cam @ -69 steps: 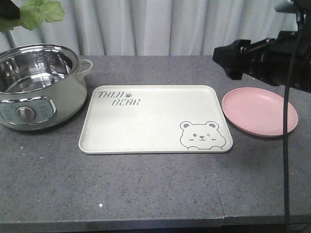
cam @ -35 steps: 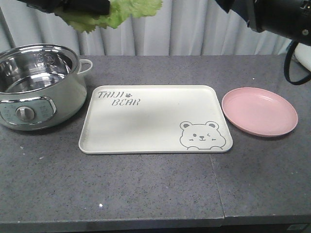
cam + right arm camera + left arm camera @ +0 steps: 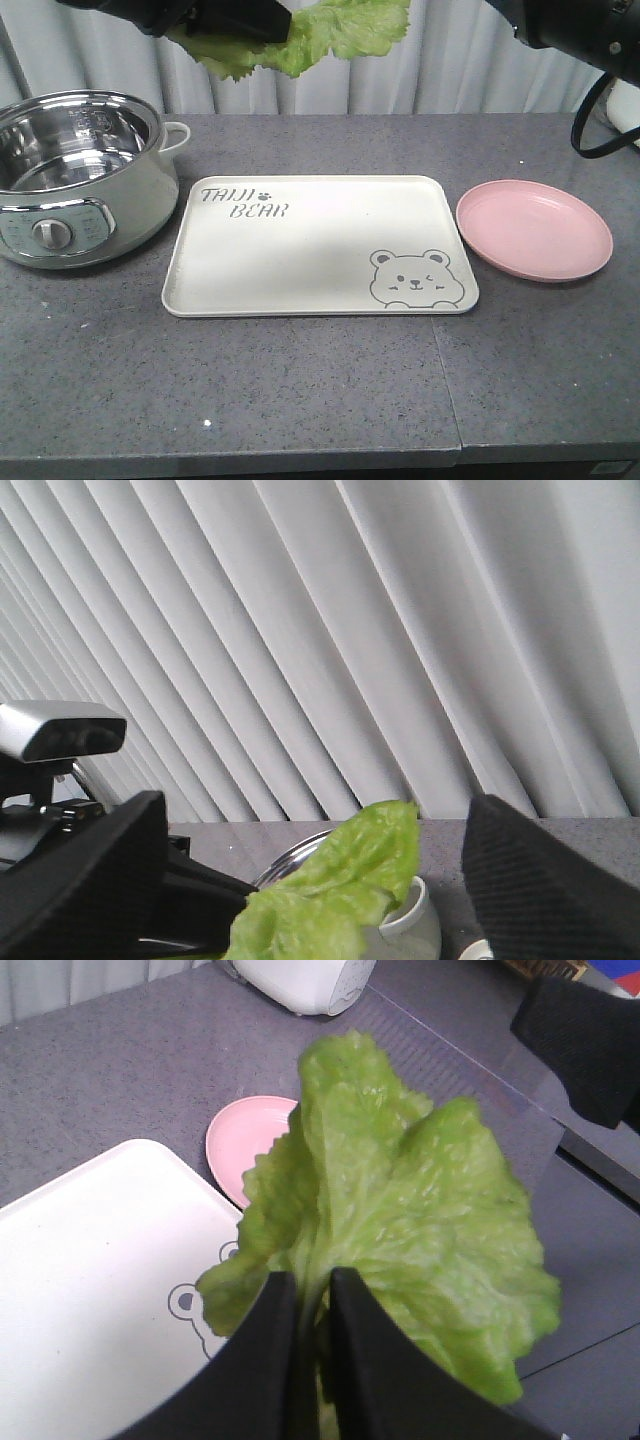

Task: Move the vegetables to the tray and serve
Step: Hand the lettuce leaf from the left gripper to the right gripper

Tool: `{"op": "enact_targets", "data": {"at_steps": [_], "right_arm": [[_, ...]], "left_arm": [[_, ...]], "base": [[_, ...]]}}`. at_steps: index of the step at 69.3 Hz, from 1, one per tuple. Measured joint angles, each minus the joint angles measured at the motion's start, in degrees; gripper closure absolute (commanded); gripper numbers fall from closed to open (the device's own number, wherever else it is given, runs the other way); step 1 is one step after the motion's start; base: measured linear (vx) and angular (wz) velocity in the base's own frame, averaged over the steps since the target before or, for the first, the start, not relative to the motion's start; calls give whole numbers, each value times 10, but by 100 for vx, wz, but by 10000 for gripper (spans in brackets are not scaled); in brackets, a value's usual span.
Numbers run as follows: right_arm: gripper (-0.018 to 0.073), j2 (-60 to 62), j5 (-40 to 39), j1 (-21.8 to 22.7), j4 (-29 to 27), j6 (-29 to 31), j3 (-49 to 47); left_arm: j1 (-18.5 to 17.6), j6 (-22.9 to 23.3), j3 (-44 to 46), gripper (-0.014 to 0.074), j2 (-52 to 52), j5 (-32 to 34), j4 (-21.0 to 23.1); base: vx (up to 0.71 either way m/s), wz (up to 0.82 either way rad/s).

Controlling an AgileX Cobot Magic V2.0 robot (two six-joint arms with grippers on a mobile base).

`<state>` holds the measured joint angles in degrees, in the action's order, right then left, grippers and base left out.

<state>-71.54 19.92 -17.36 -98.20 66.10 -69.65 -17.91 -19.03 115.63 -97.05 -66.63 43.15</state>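
Shifted rightward from half a second ago in the front view, the lettuce (image 3: 325, 32) hangs high above the table (image 3: 300, 400), past the pot (image 3: 80, 200), up over the tray (image 3: 300, 250). Left wrist: the left gripper (image 3: 312, 1282) jaws pinch the leaf's rib, with tray and plate (image 3: 240, 1135) below. Right wrist: the right gripper (image 3: 315, 815) jaws are spread wide, the lettuce beyond them untouched.

On the grey table (image 3: 300, 390), a pale green electric pot (image 3: 130, 205) with a steel bowl sits at nine o'clock and a round pink plate (image 3: 533, 228) at three o'clock. A white pleated curtain (image 3: 450, 70) hangs at twelve.
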Motion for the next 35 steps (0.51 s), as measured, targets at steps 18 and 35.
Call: {"op": "enact_targets", "data": {"at_steps": [18, 35], "right_arm": [[-17, -44, 32, 0, -1, -1, 0], [-5, -60, 96, 0, -1, 0, 0]], "left_arm": [[-1, -21, 0, 602, 19, 22, 1], [-1, -23, 0, 602, 19, 22, 2]], "base": [[0, 0], [0, 0]]}}
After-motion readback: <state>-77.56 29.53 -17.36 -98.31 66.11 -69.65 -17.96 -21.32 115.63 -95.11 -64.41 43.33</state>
